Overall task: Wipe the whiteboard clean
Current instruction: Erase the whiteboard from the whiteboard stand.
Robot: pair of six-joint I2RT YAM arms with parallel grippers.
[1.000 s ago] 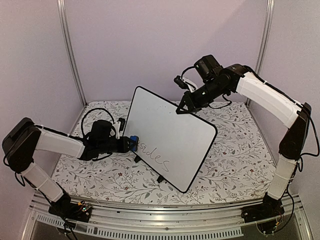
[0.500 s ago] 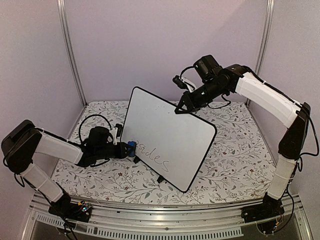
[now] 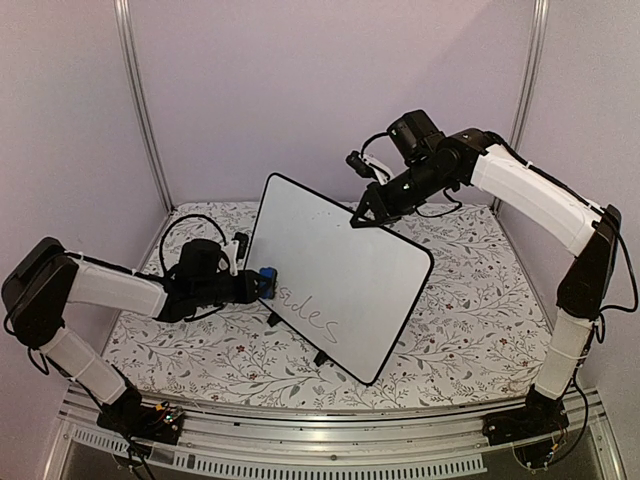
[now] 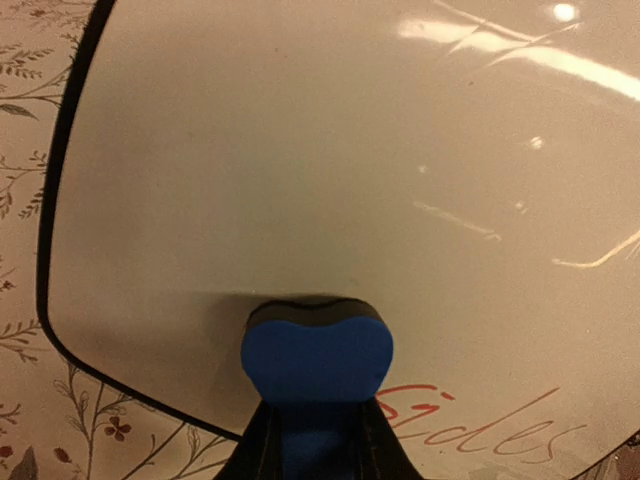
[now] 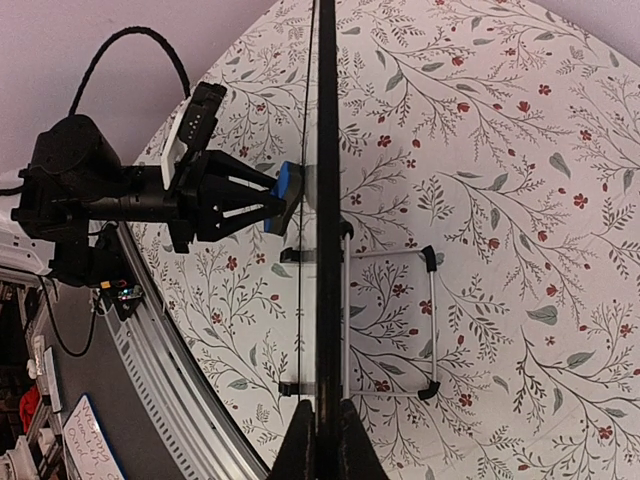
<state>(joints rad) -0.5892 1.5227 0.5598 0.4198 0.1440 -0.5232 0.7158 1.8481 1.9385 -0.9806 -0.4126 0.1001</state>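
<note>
At the near left of the flower-patterned table (image 3: 480,300), the left gripper (image 3: 256,286) holds a small blue foam eraser block (image 4: 316,358) in narrow fingers. The block touches the lower left of the large white, black-rimmed whiteboard (image 3: 345,265), which stands tilted mid-table. The board looks stiff, light and slippery, so I think a push could tip it; farther back the right gripper (image 3: 361,217) is closed tight on its top rim, and open room lies toward the near right corner.

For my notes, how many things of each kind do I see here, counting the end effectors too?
whiteboard: 1
blue eraser: 1
end effectors: 2, the left end effector and the right end effector
Total: 4
</note>
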